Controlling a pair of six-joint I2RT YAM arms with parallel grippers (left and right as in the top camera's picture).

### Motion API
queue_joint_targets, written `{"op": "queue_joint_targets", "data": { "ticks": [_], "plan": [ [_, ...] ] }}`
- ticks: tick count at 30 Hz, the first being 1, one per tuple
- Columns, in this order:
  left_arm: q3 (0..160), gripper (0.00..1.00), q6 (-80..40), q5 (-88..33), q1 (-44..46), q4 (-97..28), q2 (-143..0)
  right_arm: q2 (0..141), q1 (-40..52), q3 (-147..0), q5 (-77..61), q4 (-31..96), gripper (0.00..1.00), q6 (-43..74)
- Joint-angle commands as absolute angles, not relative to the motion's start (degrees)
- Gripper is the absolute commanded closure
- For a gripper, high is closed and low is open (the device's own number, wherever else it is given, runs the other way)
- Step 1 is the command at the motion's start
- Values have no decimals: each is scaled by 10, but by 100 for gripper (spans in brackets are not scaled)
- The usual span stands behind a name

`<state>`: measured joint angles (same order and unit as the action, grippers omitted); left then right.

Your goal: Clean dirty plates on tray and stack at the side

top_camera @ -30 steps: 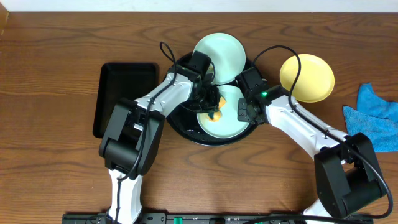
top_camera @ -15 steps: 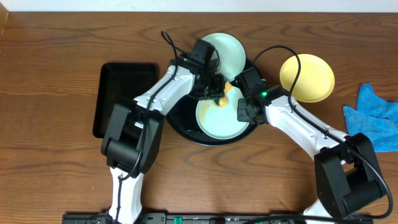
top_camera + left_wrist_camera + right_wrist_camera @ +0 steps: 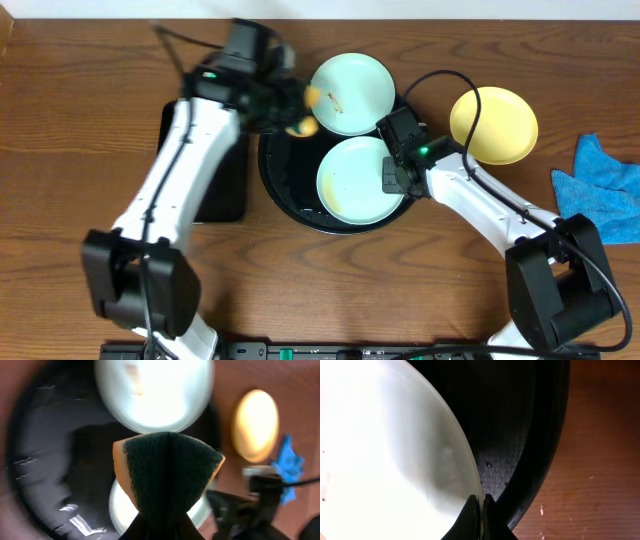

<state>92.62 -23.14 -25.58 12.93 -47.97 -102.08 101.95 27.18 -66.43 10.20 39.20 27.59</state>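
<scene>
Clamping a sponge (image 3: 167,472) in the left gripper (image 3: 162,527) over the tray (image 3: 285,190), pinching the rim of a mint plate (image 3: 358,180) with the right gripper (image 3: 481,506).

bright even light; left wrist view blurred, plates (image 3: 152,390) glaring white.

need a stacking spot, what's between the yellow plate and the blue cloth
Just bare table between the yellow plate and the blue cloth, as the overhead view shows.

The sponge (image 3: 167,472) largely hides the left jaws; overhead they seem blurred.
</scene>
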Motion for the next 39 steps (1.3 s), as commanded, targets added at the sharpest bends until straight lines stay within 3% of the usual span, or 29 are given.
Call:
{"op": "queue_joint_targets", "data": {
  "ticks": [1,7,19,24,33,39],
  "plan": [
    [935,92,-225,-226,74,-518,-1012,1007,278,-701,137,392,99,215],
    [924,92,-207,-226,-5,-592,-1013,987,296,-762,205,392,99,155],
    [845,92,-164,-224,-65,-590,-1027,943,469,-792,617,311,99,-16],
    [817,92,-156,-224,-66,-575,-1028,943,526,-792,708,261,99,-51],
    [808,92,-152,-213,-66,-564,-1028,943,541,-792,707,234,99,-62],
    [807,92,-135,-126,-66,-544,-1028,943,492,-792,477,280,99,13]
  ]
}}
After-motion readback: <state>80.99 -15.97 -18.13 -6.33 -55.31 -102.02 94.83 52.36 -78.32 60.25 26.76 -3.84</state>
